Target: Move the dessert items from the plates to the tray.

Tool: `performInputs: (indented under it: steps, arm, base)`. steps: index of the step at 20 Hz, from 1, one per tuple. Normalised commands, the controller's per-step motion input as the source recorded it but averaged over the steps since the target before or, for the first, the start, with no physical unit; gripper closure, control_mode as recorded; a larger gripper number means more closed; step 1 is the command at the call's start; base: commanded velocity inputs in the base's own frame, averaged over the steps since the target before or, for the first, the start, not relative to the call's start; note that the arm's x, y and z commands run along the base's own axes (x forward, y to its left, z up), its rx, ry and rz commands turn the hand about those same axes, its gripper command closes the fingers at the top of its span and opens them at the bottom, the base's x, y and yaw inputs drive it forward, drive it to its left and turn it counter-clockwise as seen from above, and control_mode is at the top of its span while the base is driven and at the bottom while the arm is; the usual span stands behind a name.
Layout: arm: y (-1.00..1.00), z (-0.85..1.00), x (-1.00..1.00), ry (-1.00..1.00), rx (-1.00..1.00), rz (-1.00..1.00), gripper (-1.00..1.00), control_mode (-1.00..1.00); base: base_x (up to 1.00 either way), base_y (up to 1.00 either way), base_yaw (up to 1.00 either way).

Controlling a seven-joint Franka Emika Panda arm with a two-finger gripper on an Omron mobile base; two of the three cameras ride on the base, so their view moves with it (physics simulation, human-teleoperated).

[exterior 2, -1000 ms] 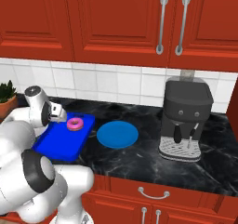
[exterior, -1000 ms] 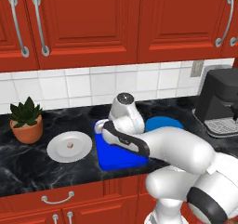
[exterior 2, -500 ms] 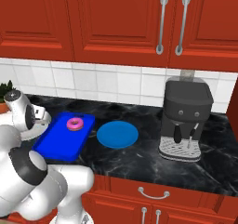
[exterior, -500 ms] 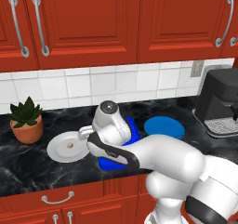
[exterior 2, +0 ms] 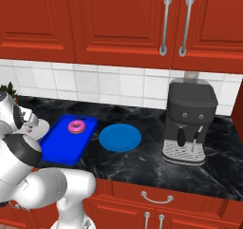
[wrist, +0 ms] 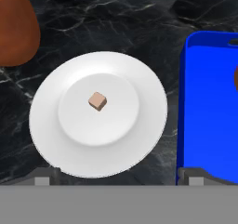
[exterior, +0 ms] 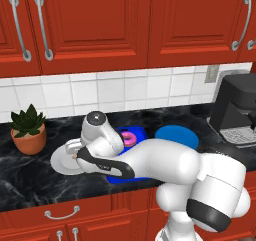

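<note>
Left base view: arm leans over white plate (exterior: 62, 161); donut (exterior: 131, 137) already on tray (exterior: 141, 133).
Right base view: blue plate (exterior 2: 119, 137) bare.
Hand view: pincer (wrist: 118, 177) released, above plate; cube (wrist: 97, 101) at plate centre. Risk: tiny cube slips between fingers, skids onto worktop (wrist: 116, 14).

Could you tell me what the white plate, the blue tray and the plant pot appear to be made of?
White plate: probably glazed ceramic, smooth and even white with a soft sheen, though plastic is possible. Blue tray: likely moulded plastic, given its uniform bright colour, rounded corners and low rim. Plant pot: looks like matte terracotta, orange-brown with no gloss. Everything is rendered, so these remain guesses.
</note>
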Motion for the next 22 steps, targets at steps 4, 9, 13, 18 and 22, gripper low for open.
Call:
performInputs:
  steps: [4, 9, 13, 18, 22]
  arm:
    - [0.32, 0.0, 0.0, 0.1, 0.0, 0.0, -1.0, -1.0]
    - [0.22, -0.11, 0.04, 0.01, 0.0, 0.0, -1.0, -1.0]
    - [0.11, -0.13, 0.1, -0.01, 0.0, 0.0, -1.0, -1.0]
    - [0.01, -0.22, 0.12, -0.01, 0.0, -0.01, -1.0, -1.0]
    - [0.0, -0.22, 0.12, 0.0, 0.0, -0.03, -1.0, -1.0]
  base:
    - [0.0, 0.0, 0.0]
    - [0.0, 0.0, 0.0]
    - [0.0, 0.0, 0.0]
    - [0.0, 0.0, 0.0]
    - [0.0, 0.0, 0.0]
